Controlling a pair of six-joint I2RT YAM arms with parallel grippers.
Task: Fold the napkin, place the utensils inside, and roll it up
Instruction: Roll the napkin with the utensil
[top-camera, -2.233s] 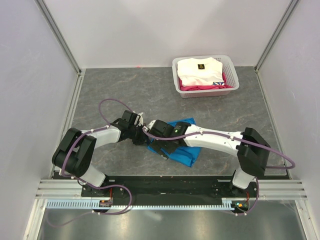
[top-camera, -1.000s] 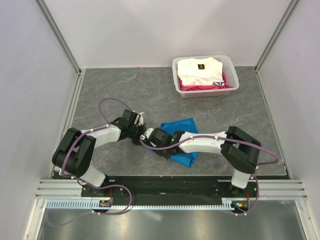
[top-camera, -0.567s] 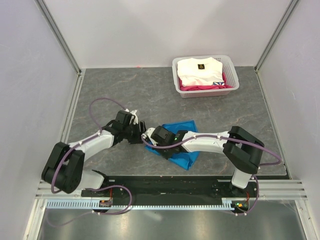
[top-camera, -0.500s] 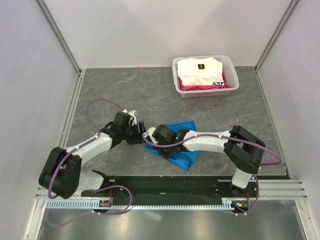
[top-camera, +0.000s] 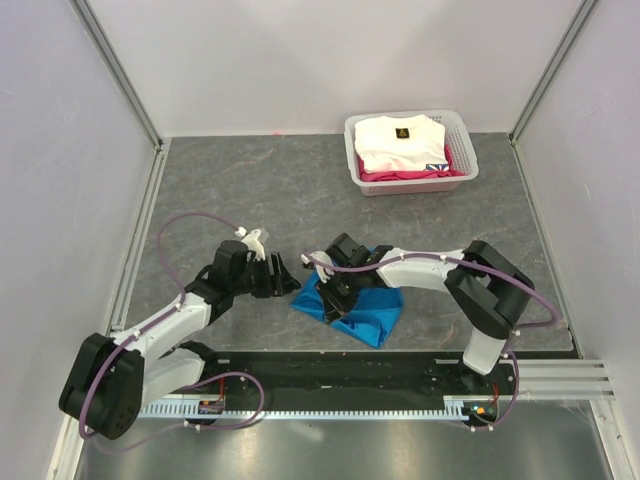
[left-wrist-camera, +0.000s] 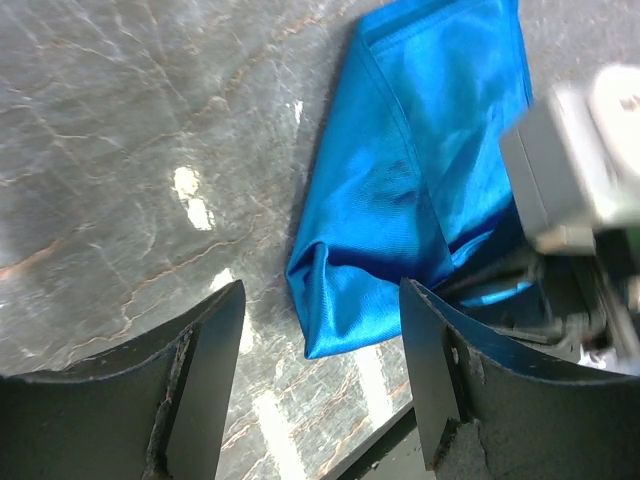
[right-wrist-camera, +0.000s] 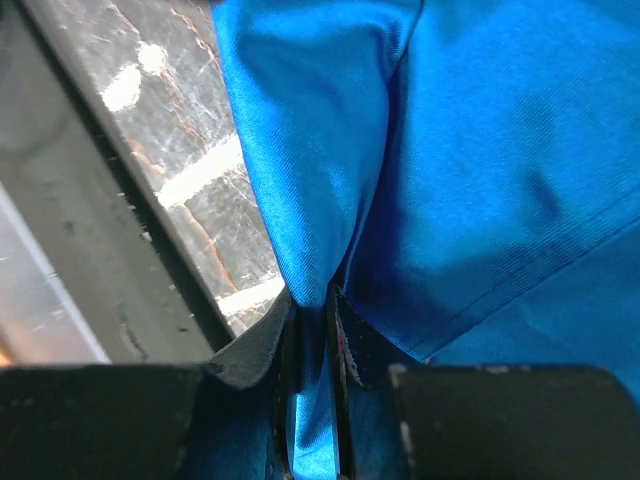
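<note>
The bright blue napkin (top-camera: 366, 308) lies bunched and folded on the grey table, just in front of the arm bases. My right gripper (top-camera: 333, 300) is down on its left part, shut on a pinched-up fold of the napkin (right-wrist-camera: 480, 150), with the cloth running between the jaws of the right gripper (right-wrist-camera: 312, 330). My left gripper (top-camera: 287, 279) hovers just left of the napkin, open and holding nothing. In the left wrist view the napkin (left-wrist-camera: 410, 190) lies ahead of the wide-apart left gripper (left-wrist-camera: 320, 390), not touching it. The utensils are hidden or out of view.
A white basket (top-camera: 462, 150) holding folded white and pink clothes stands at the back right. The table's dark front rail (right-wrist-camera: 100, 260) runs close beside the napkin's near edge. White walls enclose the table on three sides.
My left gripper has opened and risen a little. My right gripper has closed on a fold of the cloth and swung around over it.
</note>
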